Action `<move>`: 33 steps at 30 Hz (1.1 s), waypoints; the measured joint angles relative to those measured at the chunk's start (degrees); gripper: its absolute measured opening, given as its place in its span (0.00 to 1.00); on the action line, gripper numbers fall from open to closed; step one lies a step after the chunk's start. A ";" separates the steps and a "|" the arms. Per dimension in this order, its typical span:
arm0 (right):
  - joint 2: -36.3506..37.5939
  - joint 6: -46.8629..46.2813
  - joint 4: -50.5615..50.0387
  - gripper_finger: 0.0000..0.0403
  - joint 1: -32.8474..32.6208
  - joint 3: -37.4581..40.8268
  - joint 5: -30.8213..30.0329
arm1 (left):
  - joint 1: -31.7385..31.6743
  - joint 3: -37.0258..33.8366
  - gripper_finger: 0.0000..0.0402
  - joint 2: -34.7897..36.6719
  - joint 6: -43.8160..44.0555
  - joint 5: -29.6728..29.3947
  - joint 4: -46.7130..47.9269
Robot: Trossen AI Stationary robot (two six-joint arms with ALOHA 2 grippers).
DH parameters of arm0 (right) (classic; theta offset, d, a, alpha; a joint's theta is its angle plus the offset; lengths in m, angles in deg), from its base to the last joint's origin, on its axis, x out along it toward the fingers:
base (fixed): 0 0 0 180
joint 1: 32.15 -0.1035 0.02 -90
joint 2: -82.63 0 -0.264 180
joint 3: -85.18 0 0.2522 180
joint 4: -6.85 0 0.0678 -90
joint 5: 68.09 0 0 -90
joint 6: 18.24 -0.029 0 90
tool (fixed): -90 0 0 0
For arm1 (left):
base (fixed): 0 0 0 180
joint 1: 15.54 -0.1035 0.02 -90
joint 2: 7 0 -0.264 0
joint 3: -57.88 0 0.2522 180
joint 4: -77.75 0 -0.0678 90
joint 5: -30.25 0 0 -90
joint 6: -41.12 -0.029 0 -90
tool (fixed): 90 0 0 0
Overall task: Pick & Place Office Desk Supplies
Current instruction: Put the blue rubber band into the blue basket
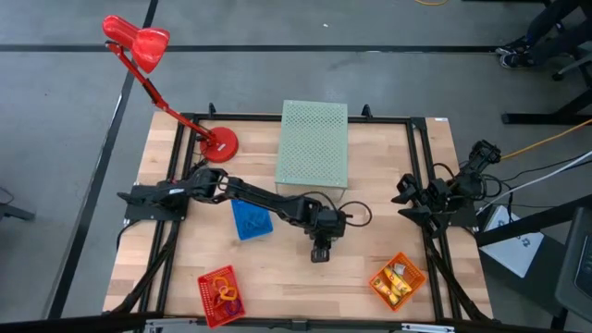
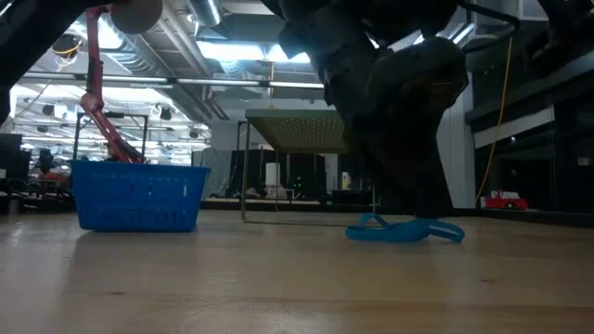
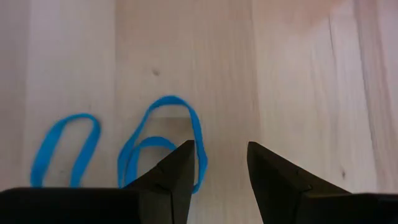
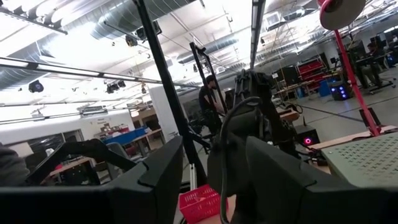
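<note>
The left gripper [image 3: 219, 163] is held spread just above the counter [image 3: 298, 74], beside two blue rubber bands [image 3: 163, 146]; the right gripper [image 4: 208, 180], also spread, is parked at the counter's edge.

Box [image 1: 314, 141] at table's [image 1: 388, 231] rear centre | lamp [image 1: 218, 141] left of it | three baskets: one [image 1: 251, 220] mid-left, two [image 1: 221, 295] [image 1: 398, 279] at front corners | left gripper [image 1: 320, 255] between, over loops [image 3: 163, 146]

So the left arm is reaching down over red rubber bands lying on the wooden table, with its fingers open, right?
Not quite: the rubber bands are blue, not red. The left wrist view shows blue loops lying on the wooden table, with the left gripper over them, fingers open. The low view shows the same blue bands.
</note>
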 joint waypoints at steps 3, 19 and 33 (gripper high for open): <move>0.00 0.00 0.02 0.44 0.00 0.01 0.00 | 0.07 0.01 0.34 0.14 -0.01 -3.25 0.10; 0.00 0.00 0.02 0.44 0.01 0.00 0.00 | -0.06 0.01 0.08 0.14 -0.58 0.73 0.82; 0.00 -1.57 0.02 0.44 0.00 0.00 0.00 | -0.09 0.01 0.40 0.14 1.08 -1.01 0.77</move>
